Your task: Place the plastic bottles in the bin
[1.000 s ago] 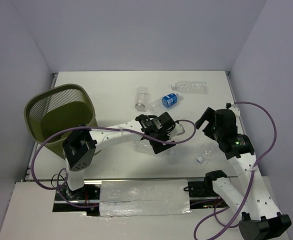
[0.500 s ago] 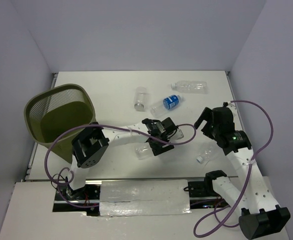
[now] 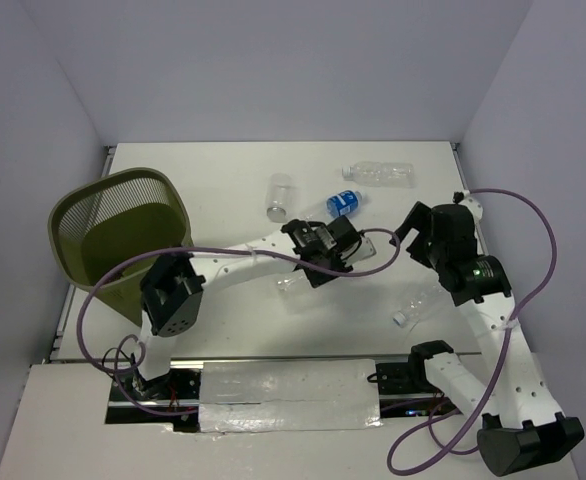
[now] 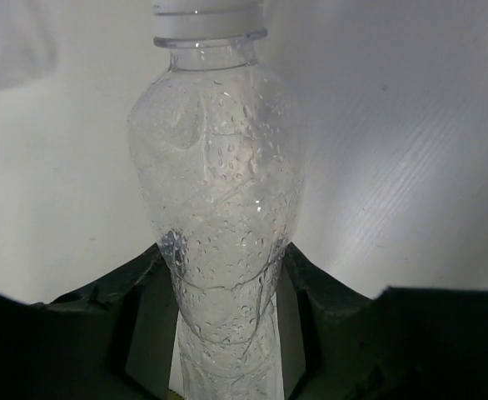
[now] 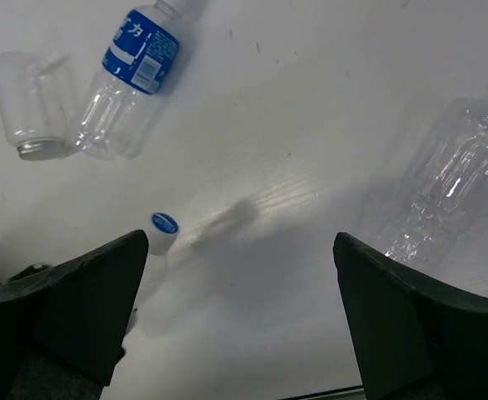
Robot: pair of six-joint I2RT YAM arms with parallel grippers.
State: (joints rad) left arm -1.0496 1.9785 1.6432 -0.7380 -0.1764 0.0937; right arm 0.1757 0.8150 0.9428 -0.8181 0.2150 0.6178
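Left gripper [image 4: 225, 275] was closed on the lower body of a clear, droplet-speckled plastic bottle [image 4: 219, 175] and pinched it in, with the white cap pointing away; this was mid-worktop [image 3: 223, 170], well right of the olive mesh bin [image 3: 108, 180] at the left edge. Right gripper [image 5: 240, 250] was spread wide and held nothing, over the right side. A blue-labelled bottle [image 3: 341, 202] and a clear bottle [image 3: 381, 173] lay on the far side, and a third bottle [image 3: 413, 305] lay near right.
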